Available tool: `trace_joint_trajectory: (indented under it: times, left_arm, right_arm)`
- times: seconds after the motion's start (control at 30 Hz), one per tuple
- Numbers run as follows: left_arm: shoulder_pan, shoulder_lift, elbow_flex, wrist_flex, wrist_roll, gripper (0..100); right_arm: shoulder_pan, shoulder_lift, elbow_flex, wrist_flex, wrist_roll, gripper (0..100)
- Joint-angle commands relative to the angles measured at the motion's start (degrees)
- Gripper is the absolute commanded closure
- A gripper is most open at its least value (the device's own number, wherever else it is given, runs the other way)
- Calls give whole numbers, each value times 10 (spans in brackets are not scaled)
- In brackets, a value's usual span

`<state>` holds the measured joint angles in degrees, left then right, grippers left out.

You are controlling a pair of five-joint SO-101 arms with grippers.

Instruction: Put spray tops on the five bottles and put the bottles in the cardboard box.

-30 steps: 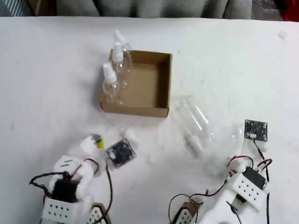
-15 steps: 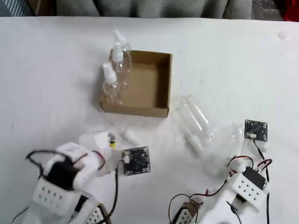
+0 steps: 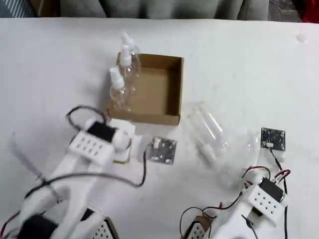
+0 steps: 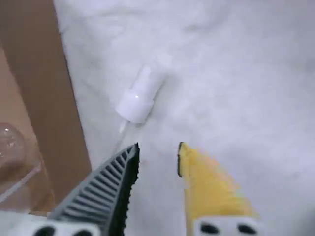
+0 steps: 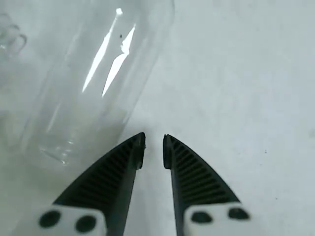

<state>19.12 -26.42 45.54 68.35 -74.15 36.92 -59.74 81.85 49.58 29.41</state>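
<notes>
While the spray top (image 4: 140, 96) lay on the surface beside the cardboard box (image 4: 44, 98), the left gripper (image 4: 157, 152) hung near it, jaws apart; pickup appeared in hand, requiring descent and closure.

I read a white, faintly mottled table covering (image 3: 239, 64) across the whole work area. The same white surface lies beneath each wrist view. Beyond its far edge stands a row of grey padded furniture (image 3: 174, 9). At the far left corner I note a blue-grey striped item (image 3: 12, 7) with a brown panel (image 3: 44, 6) just beside it, and at the far right corner a red object (image 3: 310, 9). One small whitish fleck (image 3: 300, 37) lies on the covering near the far right edge.
</notes>
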Motion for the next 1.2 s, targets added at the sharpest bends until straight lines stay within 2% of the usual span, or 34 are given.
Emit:
trace_joint_trajectory:
  times: [0.0,0.37,0.77,0.9,1.07,1.17]
  left_arm:
    - [7,106,-99,-15,-10,793]
    - [20,275,-228,-18,-11,785]
    - [12,367,-251,-63,-8,791]
    - [13,378,-246,-55,-7,867]
    - [31,376,-251,18,-5,968]
    - [36,376,-247,60,40,980]
  right_arm:
    - [-3,-4,-4,-4,6,961]
    - [-15,-4,-4,-4,6,961]
    - [-18,-5,-4,-5,7,961]
    - [-18,-5,-4,-7,7,961]
    - [-18,-4,-4,-7,7,961]
    - [-18,-4,-4,-7,7,961]
